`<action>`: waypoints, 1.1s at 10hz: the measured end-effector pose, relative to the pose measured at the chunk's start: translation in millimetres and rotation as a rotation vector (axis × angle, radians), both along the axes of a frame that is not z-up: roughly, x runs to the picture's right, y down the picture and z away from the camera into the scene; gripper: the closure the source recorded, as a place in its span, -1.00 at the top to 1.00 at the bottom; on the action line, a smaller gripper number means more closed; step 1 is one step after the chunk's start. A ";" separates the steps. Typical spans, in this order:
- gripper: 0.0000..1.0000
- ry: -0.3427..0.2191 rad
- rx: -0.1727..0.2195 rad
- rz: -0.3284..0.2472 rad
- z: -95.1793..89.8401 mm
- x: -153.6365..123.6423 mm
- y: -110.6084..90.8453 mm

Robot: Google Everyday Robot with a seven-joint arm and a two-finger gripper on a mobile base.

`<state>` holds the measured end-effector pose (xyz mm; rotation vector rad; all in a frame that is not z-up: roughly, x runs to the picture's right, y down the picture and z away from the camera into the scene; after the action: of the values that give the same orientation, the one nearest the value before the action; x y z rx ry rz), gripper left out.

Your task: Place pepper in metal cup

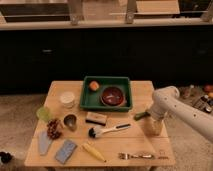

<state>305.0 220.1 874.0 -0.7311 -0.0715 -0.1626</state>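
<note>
The dark green pepper [141,116] shows at the right side of the wooden table, its end sticking out to the left of my gripper. My gripper [151,129] points down at the table right beside it, on the white arm [172,102] that comes in from the right. The rest of the pepper is hidden behind the gripper. The small grey metal cup [70,121] stands at the left side of the table, far from the gripper.
A green tray [106,104] at the back holds an orange fruit [94,86] and a dark red bowl [112,95]. A pale green cup [44,113] and a white cup [67,98] stand left. A brush [107,130], a yellow item [94,151] and a fork [135,156] lie in front.
</note>
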 end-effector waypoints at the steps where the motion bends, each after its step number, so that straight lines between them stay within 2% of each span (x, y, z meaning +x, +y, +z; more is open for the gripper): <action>1: 0.59 0.010 0.000 0.004 0.5 -3.7 -0.4; 4: 0.12 0.005 0.005 0.009 0.9 -7.1 -2.9; 8: -0.72 -0.003 0.012 0.007 -2.2 -12.7 -12.4; 9: -0.91 -0.004 -0.007 -0.002 -6.4 -12.6 -6.6; 11: -1.00 -0.002 -0.003 0.005 -9.0 -10.9 -8.9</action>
<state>294.1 211.3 865.0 -0.7339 -0.0756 -0.1584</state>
